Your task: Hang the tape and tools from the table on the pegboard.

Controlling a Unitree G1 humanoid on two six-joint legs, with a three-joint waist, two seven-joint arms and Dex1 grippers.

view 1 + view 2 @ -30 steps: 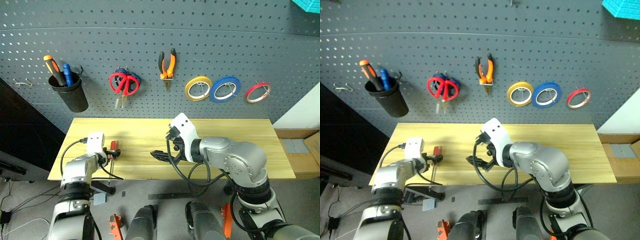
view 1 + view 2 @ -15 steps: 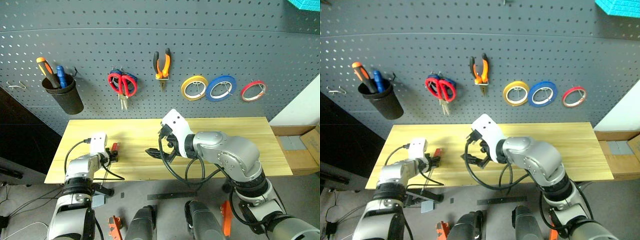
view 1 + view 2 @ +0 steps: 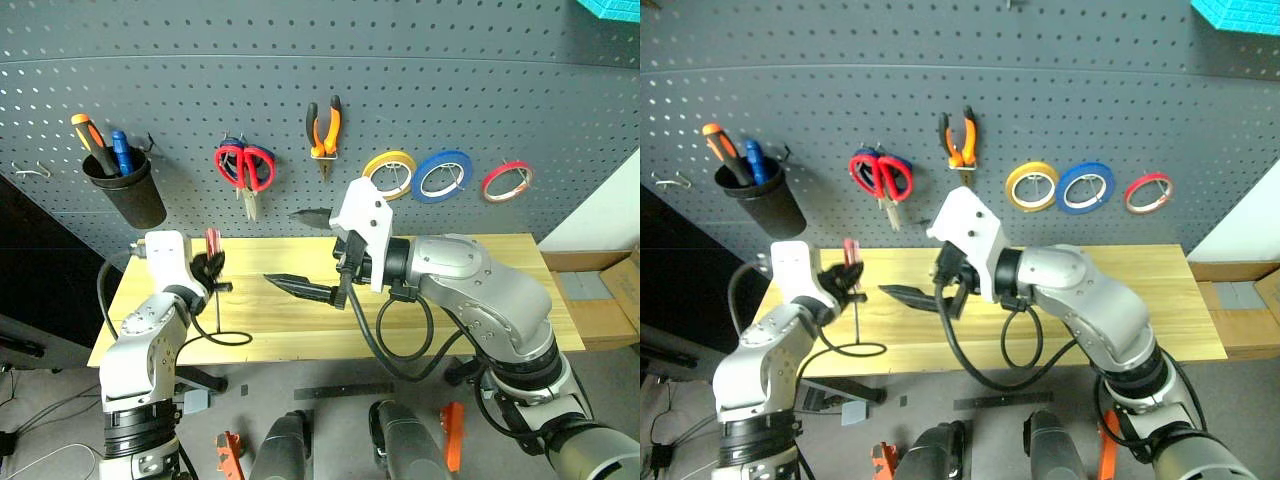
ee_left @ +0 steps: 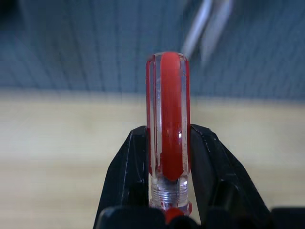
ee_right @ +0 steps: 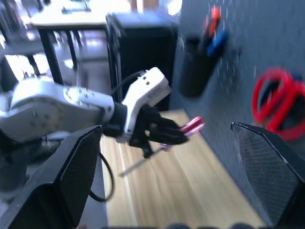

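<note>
The pegboard (image 3: 300,100) stood behind the bench (image 3: 480,260). On it, from left to right, hung a cup (image 3: 125,190), scissors (image 3: 245,168), pliers (image 3: 322,130) and three tape rolls (image 3: 440,176). My left gripper (image 3: 208,268) held the screwdriver (image 3: 212,245) above the bench's left end; my right gripper (image 3: 300,252) was over its middle.

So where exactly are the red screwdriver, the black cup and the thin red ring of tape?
red screwdriver (image 4: 167,114): left wrist view, middle of its handle.
black cup (image 3: 128,195): left eye view, its front wall.
red tape ring (image 3: 490,183): left eye view, the ring's left edge, hanging on the pegboard.
</note>
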